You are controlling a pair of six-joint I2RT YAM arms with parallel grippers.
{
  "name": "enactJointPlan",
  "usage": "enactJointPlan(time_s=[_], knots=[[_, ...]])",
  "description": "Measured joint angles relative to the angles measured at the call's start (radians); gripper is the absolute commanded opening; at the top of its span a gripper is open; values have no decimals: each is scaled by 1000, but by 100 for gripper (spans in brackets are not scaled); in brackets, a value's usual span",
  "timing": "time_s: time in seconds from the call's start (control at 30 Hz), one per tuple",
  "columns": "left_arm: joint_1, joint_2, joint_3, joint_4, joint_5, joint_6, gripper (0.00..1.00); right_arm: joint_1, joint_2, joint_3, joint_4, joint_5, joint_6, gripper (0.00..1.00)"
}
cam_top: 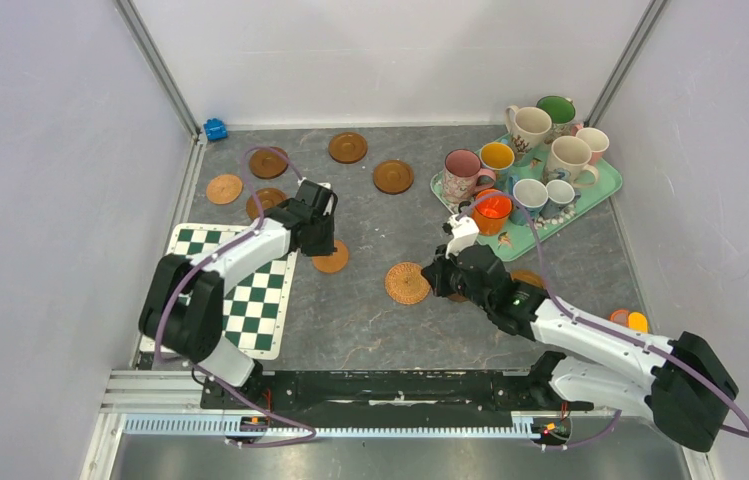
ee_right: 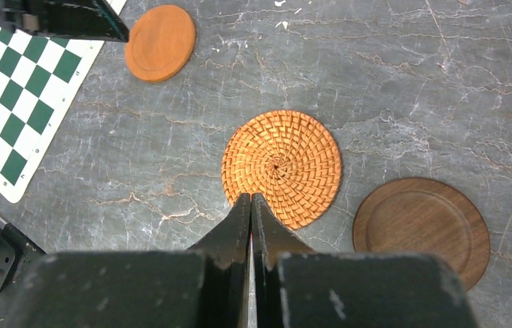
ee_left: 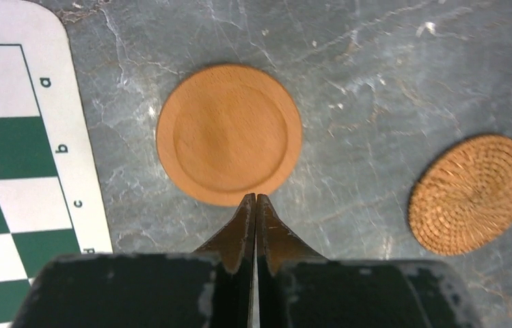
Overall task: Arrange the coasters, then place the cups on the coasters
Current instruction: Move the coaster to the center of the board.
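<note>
Several round coasters lie on the grey table: brown wooden ones at the back left (cam_top: 268, 162), (cam_top: 347, 147), (cam_top: 392, 176), (cam_top: 224, 188), an orange-brown one (cam_top: 331, 258) and a woven rattan one (cam_top: 407, 283) in the middle. My left gripper (ee_left: 256, 198) is shut, its tips just at the near rim of the orange-brown coaster (ee_left: 229, 134), nothing between them. My right gripper (ee_right: 250, 198) is shut too, tips over the near edge of the rattan coaster (ee_right: 281, 167); a dark wooden coaster (ee_right: 422, 229) lies beside it. Several cups, among them a pink speckled one (cam_top: 462, 172) and a clear orange one (cam_top: 492, 212), stand at the back right.
The cups stand on a mint floral tray (cam_top: 602, 188). A green-white checkered mat (cam_top: 240, 300) lies at the left, under my left arm. A small blue object (cam_top: 215, 129) sits in the back left corner. Small orange and yellow pieces (cam_top: 630, 320) lie by the right wall.
</note>
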Motion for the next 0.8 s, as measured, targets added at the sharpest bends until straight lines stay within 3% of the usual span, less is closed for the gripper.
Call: enactJointPlan(time_s=[0.37,0.8], knots=[[6,175,17,22,19,-10,2,0,-56,-22,-22,-13,-1,0],[-15,164,-25,87,145,-77,2,0,-53,-42,-44,2,-6,0]])
